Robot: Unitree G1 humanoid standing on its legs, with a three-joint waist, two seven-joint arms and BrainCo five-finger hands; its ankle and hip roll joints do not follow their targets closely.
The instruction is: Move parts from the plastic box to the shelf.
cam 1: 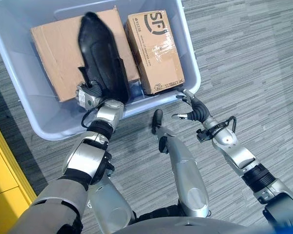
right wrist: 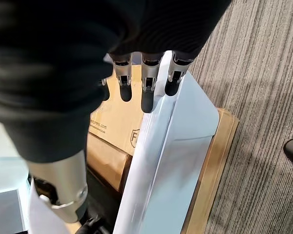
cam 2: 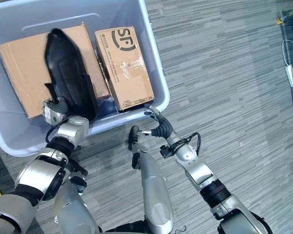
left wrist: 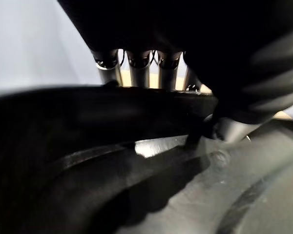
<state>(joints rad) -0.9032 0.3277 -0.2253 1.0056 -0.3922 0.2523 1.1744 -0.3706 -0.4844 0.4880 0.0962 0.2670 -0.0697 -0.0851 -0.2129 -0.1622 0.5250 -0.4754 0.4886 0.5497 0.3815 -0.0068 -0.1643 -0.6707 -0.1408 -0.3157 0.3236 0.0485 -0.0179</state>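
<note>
A long black plastic part (cam 1: 100, 53) lies tilted over the cardboard boxes inside the pale blue plastic box (cam 1: 39, 122). My left hand (cam 1: 90, 95) reaches over the box's near wall and grips the part's near end. In the left wrist view its fingers (left wrist: 136, 68) curl behind the part's (left wrist: 112, 146) edge, with the thumb on the near side. My right hand (cam 2: 158, 127) hovers at the box's near right corner. Its straight fingers (right wrist: 146, 92) hang open just above the rim (right wrist: 156, 161) and hold nothing.
Two cardboard boxes fill the plastic box: a wide flat one (cam 1: 53, 53) on the left and a narrower printed one (cam 1: 156, 51) on the right. A yellow panel (cam 1: 0, 185) stands at the lower left. A white cable (cam 2: 289, 73) lies on the grey carpet at the far right.
</note>
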